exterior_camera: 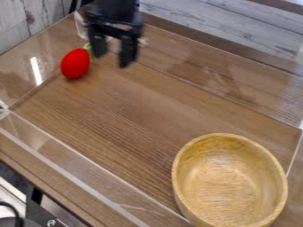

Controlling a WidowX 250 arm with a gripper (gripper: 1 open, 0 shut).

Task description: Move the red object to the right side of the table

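**One red toy, one bowl, one open gripper over the far left of the table**

One small rounded bright-red strawberry-like toy with a green leafy tip (76, 63) lay on the far left part of the brown wood-grain tabletop (142, 115), close to the left clear acrylic wall (24, 60); its green tip pointed up and to the right, toward the back of the table; nothing held it and nothing rested on it.

One black two-fingered robot gripper (112, 53) hung just to the right of the toy, pointing straight down; its two dark fingers (127, 52) stood spread apart with bare space between them, so the gripper was released and grasped nothing; the left finger was very near the toy's leafy tip, though whether it touched could not be told from this view; the picture was somewhat blurred around the gripper.

One round light wooden bowl (201, 149) sat at the near right corner of the table, well apart from both the toy and the gripper; it showed only its own wood-grained inside.

Clear acrylic walls edged the table on the sides seen: one along the left, one across the near edge (95, 191), and one along the back; the red toy was on the left side, the bowl on the right.
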